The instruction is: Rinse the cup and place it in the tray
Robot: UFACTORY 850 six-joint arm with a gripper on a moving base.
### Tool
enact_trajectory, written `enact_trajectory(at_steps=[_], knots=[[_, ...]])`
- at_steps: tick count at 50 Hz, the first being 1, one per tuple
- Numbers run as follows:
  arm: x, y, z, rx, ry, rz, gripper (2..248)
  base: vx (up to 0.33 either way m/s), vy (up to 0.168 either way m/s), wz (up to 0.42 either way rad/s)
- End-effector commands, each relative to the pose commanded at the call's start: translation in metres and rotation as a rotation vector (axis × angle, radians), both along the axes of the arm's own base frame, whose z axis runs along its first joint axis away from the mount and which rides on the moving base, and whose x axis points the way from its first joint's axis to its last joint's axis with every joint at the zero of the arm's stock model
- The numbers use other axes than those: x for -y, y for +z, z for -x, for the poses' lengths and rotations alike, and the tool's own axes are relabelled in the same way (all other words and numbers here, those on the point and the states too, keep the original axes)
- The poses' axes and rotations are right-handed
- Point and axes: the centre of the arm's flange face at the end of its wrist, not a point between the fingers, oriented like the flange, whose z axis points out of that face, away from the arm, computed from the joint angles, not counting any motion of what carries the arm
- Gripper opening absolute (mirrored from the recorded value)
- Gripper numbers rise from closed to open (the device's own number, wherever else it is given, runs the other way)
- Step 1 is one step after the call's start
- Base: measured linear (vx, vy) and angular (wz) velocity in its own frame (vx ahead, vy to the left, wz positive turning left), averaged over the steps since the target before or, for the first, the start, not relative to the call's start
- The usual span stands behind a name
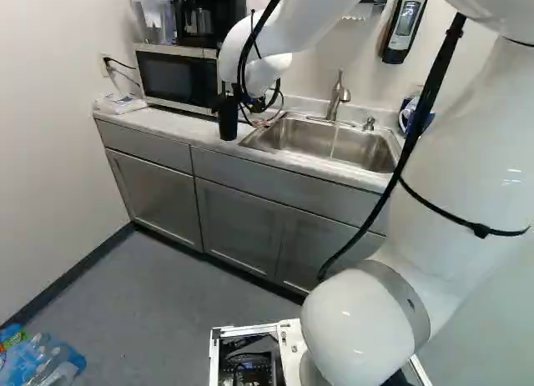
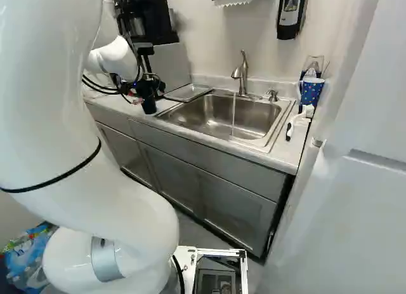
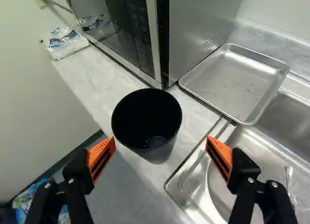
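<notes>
Wrist view: upright, mouth-up cup [image 3: 147, 125]

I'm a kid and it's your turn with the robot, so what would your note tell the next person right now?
Gripper: open, with the black cup ahead between its jaws, not gripped.
Cup: upright, seemingly on the counter near the front edge, left of the sink.
Tray: beside the microwave, at the sink's edge.
Done: the water is running. I can't tell if the cup is rinsed.
Left: grip the cup, rinse it if needed, put it in the tray.
</notes>
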Motion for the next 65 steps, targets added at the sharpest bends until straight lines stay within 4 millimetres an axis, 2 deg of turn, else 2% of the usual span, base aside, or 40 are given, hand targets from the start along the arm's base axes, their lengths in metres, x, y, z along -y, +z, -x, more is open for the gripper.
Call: enact_trajectory(at_steps=[20,65], knots=[[-0.003,-0.014,-0.007,0.069,-0.004,-0.018,247,0.0,0.0,0.0],[-0.007,-0.044,0.012,0.219,0.006,-0.06,247,0.0,0.0,0.0]])
